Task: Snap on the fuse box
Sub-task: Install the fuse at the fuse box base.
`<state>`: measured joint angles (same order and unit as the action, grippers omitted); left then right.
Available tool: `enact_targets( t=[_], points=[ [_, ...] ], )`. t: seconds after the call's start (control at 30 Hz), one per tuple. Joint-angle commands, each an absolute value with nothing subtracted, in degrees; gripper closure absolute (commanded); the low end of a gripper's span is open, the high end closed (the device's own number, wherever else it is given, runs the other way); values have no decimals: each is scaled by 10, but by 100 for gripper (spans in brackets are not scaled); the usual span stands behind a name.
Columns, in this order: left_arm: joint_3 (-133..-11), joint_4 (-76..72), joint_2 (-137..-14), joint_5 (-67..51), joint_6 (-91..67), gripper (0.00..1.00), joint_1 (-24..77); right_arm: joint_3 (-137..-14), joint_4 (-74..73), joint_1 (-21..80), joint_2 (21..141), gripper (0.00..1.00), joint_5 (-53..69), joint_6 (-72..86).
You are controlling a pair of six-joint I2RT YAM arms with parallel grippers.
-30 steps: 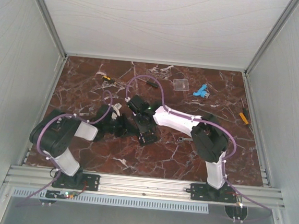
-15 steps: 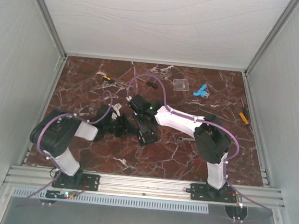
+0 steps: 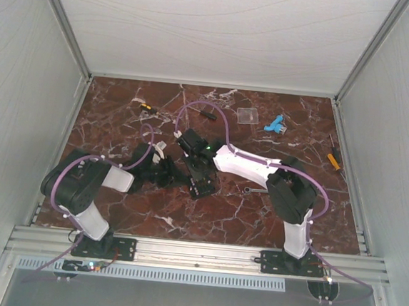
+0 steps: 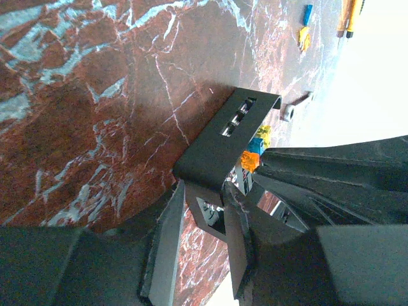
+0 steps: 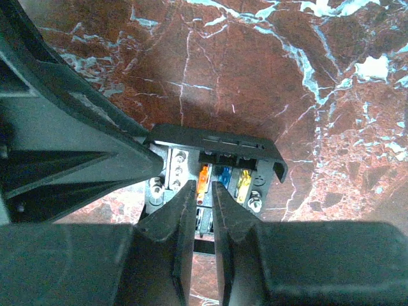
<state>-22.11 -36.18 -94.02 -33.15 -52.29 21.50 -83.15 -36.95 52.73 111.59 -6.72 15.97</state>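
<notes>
The fuse box [image 5: 217,182] is a small black box with orange, blue and yellow fuses on its face. Its black lid [image 5: 213,141] stands raised along the far edge. In the top view it [image 3: 203,188] lies mid-table between both grippers. My right gripper [image 5: 204,186] hovers over the fuse face, jaws closed to a thin slit, and I see nothing clearly held. My left gripper [image 4: 204,194] is shut on the box's edge [image 4: 207,217]. One left finger [image 5: 95,153] lies against the box's left side in the right wrist view. The lid also shows in the left wrist view [image 4: 223,137].
A clear plastic plate [image 3: 248,115] and a blue part [image 3: 273,125] lie at the back. An orange-handled screwdriver [image 3: 333,161] lies at the right. Small tools [image 3: 147,108] lie at the back left. A small metal piece [image 3: 250,190] lies right of the box.
The right arm has shifted slightly, its wrist edging right. Both grippers stay at the fuse box and the left arm has not visibly moved.
</notes>
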Motion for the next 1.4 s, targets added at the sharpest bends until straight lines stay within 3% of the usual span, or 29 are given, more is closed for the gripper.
enact_targets(
  t=[0.0,1.13,1.37],
  points=[
    [-221,-385,-939,-330,-520,69,218,-823,-343,525,1076,86,-61,170],
    [-220,-382,-930,-331,-521,70,219,-822,-355,526,1119,87,-73,176],
    [-221,-381,-932,-332,-520,70,219,-816,-357,522,1109,95,-77,176]
  ],
)
